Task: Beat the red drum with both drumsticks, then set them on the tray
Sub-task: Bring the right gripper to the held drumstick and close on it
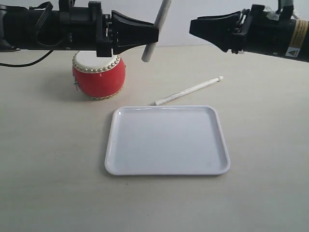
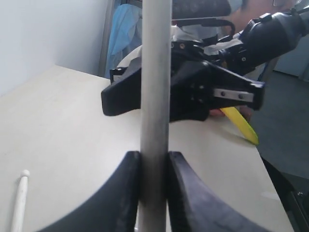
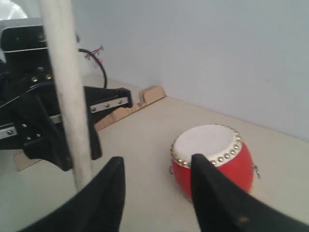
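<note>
The red drum point(image 1: 99, 76) with its cream skin and gold studs stands at the back left, partly behind my left arm; it also shows in the right wrist view point(image 3: 212, 157). My left gripper point(image 1: 153, 34) is shut on one drumstick point(image 1: 157, 30), held nearly upright above the table to the right of the drum; the stick point(image 2: 155, 96) runs between the jaws. The second drumstick point(image 1: 189, 90) lies on the table just behind the white tray point(image 1: 166, 140). My right gripper point(image 1: 191, 26) hovers open and empty, facing the left one.
A pale wooden block point(image 3: 130, 104) lies by the wall in the right wrist view. A yellow object point(image 2: 239, 124) sits at the table's far edge in the left wrist view. The tan tabletop point(image 1: 48, 159) surrounds the tray.
</note>
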Action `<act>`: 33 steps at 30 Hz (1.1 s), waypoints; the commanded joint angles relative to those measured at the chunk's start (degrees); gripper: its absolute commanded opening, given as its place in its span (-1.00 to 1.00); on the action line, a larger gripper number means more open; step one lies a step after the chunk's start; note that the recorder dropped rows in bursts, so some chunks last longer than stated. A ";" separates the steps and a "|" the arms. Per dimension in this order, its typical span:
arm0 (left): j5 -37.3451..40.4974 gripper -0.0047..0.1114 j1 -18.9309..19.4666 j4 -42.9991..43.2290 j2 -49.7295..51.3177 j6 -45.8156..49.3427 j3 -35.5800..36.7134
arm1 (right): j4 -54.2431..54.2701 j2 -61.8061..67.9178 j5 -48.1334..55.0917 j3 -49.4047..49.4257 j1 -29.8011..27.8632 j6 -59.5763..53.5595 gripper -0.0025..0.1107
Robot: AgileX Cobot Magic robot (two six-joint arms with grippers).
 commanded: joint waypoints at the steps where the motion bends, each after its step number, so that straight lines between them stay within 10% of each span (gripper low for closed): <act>1: -0.52 -0.92 -0.23 -0.99 -0.05 0.56 -0.16 | -0.14 -0.81 -1.30 -0.57 5.48 -3.50 0.02; 33: 0.90 -0.92 -3.88 -0.99 -0.05 1.60 -0.39 | 9.17 -2.86 -1.30 -0.44 7.38 4.54 0.02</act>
